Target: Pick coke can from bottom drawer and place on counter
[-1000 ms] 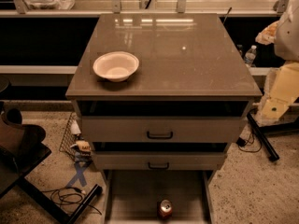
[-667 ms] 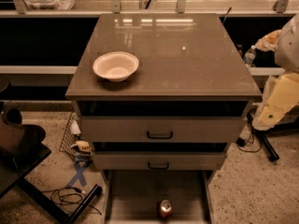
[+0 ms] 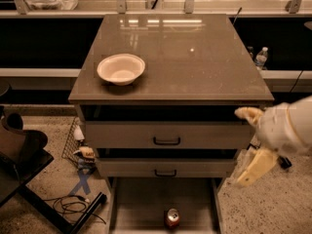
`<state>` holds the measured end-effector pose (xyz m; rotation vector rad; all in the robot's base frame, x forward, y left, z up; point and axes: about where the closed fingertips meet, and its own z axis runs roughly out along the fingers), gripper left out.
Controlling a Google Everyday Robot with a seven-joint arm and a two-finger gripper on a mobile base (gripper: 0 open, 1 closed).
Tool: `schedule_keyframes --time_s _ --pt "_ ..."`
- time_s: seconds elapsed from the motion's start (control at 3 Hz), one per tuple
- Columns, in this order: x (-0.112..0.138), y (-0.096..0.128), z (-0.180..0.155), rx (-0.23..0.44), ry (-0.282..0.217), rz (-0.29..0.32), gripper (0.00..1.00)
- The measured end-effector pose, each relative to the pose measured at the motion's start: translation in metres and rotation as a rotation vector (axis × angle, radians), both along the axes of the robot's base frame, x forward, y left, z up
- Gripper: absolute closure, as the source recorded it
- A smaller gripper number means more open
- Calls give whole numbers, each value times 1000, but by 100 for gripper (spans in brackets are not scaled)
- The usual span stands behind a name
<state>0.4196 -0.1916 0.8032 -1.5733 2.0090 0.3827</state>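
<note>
Red coke can (image 3: 172,218) upright in bottom drawer (image 3: 141,199), empty white bowl (image 3: 121,68) on counter (image 3: 195,67), gripper (image 3: 242,146) at right, fingers (image 3: 253,167) spread.

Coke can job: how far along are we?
Done: the bottom drawer stands pulled out, with the coke can upright near its outer end. In hand: nothing; the gripper hangs open at the right of the drawer fronts, well apart from the can. Left: reach in, grasp, lift, and set it on the counter, where a white bowl sits.
</note>
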Motion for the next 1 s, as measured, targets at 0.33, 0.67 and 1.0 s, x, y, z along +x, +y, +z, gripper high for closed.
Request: schedule_keyframes --time_s 0.33,0.67,1.0 --pt "7 12 -59 233 -62 -39 0" --pt "42 -16 -102 389 -298 -132 0" --pt "55 -31 -146 435 -419 -92 0"
